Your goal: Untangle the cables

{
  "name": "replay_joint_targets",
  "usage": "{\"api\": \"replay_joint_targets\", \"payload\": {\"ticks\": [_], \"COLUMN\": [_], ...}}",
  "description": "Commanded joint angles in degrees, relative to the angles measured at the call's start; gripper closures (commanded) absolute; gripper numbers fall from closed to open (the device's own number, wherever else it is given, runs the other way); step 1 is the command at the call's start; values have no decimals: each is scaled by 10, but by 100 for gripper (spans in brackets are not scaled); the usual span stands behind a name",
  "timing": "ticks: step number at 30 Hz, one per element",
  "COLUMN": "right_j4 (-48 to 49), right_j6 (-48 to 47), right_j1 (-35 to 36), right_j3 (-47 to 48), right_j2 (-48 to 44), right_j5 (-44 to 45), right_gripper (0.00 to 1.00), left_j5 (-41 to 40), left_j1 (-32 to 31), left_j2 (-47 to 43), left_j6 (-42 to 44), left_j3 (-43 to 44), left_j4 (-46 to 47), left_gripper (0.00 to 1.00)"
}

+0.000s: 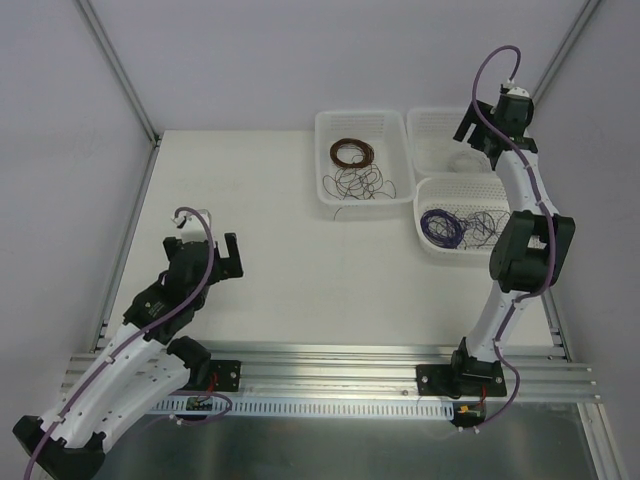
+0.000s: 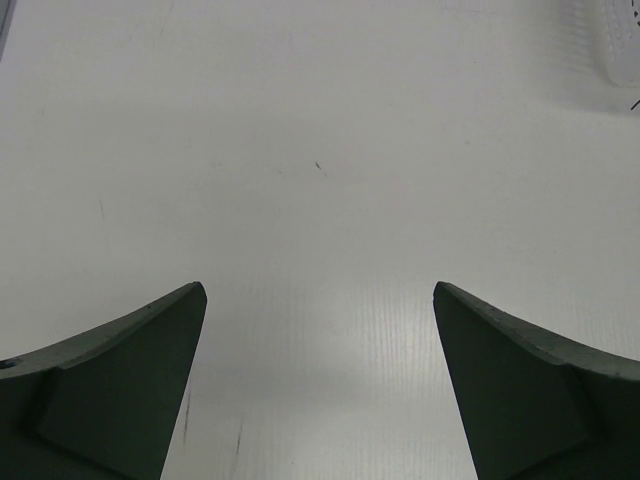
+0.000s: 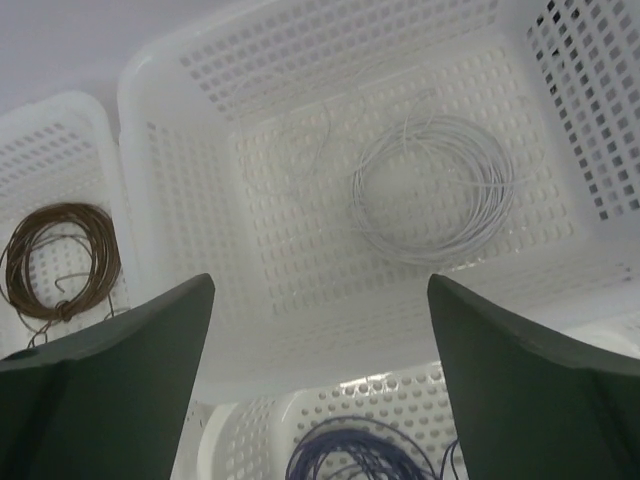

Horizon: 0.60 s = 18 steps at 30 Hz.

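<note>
The cables show in the top view as hair-thin dark strands. One loose scribble lies in the left white basket, below a neat brown coil. More loose strands lie in the near right basket, beside a tidy purple coil. My right gripper is open and empty, high over the far right basket. In the right wrist view, my right gripper is apart from everything. My left gripper is open and empty over bare table, far from the baskets; the left wrist view also shows my left gripper.
The far right basket holds a thin white coil. The brown coil and purple coil show at the right wrist view's edges. A basket corner shows top right in the left wrist view. Metal rails run along the near edge.
</note>
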Motion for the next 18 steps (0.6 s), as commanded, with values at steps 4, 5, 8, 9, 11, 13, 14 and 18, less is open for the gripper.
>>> {"api": "replay_joint_targets", "payload": {"ticks": [4,5,8,9,11,13,14,18], "right_j4": [-55,-67,-121,-135,-162,-174,-185,-187], "right_j6": [16,16,7,4,-1,0,2,16], "right_j1": [-2,-2,-3,-3,-3,-2,-2,4], "right_j3": [-49,-55,-70,-74,-95,-116,-141,-224], "right_j2": [-150,-166,-224,-240,-295,-339,-359,-483], "right_j5": [-11,-9,10,12,4,-19,-24,-69], "right_gripper": [1,3,3,3,3,3,3,3], "left_j5": [11,12,12,11,9,4,3,4], "left_j1": [15,16,18,18,18,19,19,19], "left_j2": [-42,-50,-81,-88,-112,-131,-137,-163], "left_j6": [1,0,-3,-4,-5,-9,-10,-17], "left_j3": [8,8,2,2,1,-2,-2,-7], "left_j4": [1,1,1,1,2,1,1,0], "left_gripper": [1,1,1,1,1,1,1,1]}}
